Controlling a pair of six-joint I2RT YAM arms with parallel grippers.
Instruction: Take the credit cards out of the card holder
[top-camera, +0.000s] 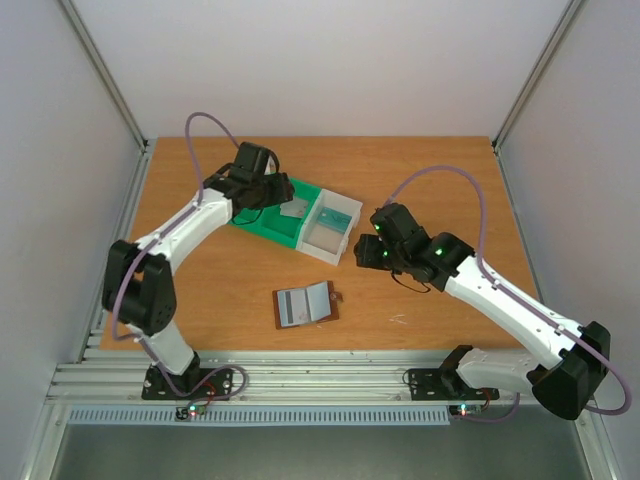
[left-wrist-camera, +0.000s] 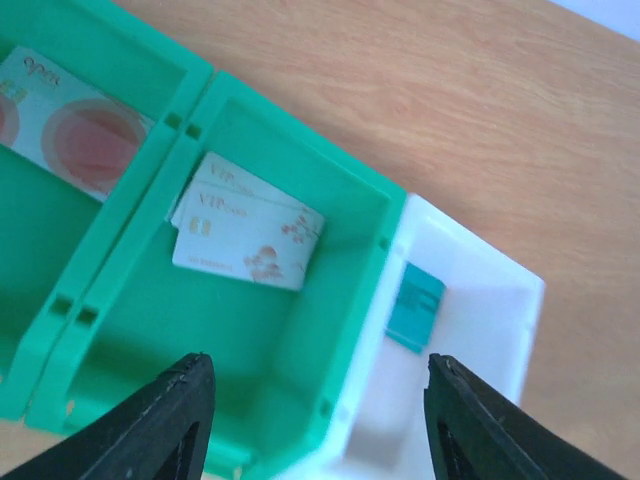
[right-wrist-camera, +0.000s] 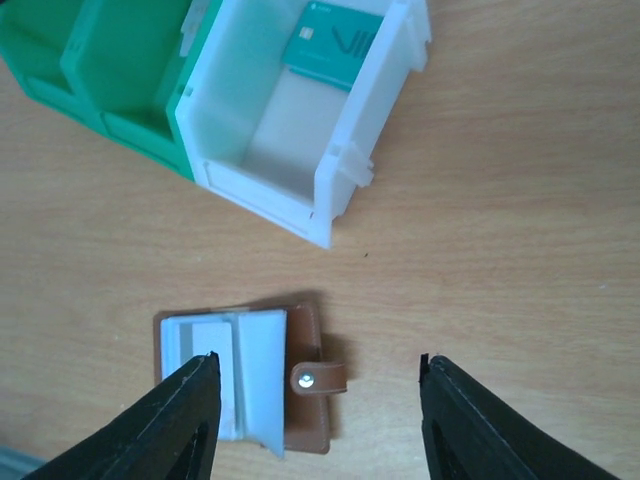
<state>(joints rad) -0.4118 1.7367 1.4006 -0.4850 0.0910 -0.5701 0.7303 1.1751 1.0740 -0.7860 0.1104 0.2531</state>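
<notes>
Where the card holder lies: I see it (top-camera: 305, 305) spread open and flat on the bench (top-camera: 420, 170), near the front edge between the two arm bases and apart from both bins.
Card holder detail: it has a brown outer skin, its grey-blue pockets face up, and its snap tab (right-wrist-camera: 320, 377) sticks out from one short edge.
Card left inside: what looks like a grey striped card (right-wrist-camera: 195, 338) shows in one pocket. I cannot tell whether more sit behind it.
Credit cards already out: two pale VIP cards (left-wrist-camera: 245, 235) overlap each other in the green bin's compartment next to the white bin. A pink card (left-wrist-camera: 70, 130) lies in the neighbouring green compartment. A teal card (right-wrist-camera: 335, 45) is inside the white bin.
Bins: the green bin (top-camera: 262, 225) and the white bin (top-camera: 345, 205) touch side by side at mid bench, set at an angle.
Left tool: my left tool (left-wrist-camera: 318, 362) hangs over the green bin with its fingers spread wide, and it holds nothing.
Right tool: my right tool (right-wrist-camera: 318, 362) is also spread wide and empty. It sits over bare bench just beside the white bin, and in its wrist view the card holder lies under one fingertip.
</notes>
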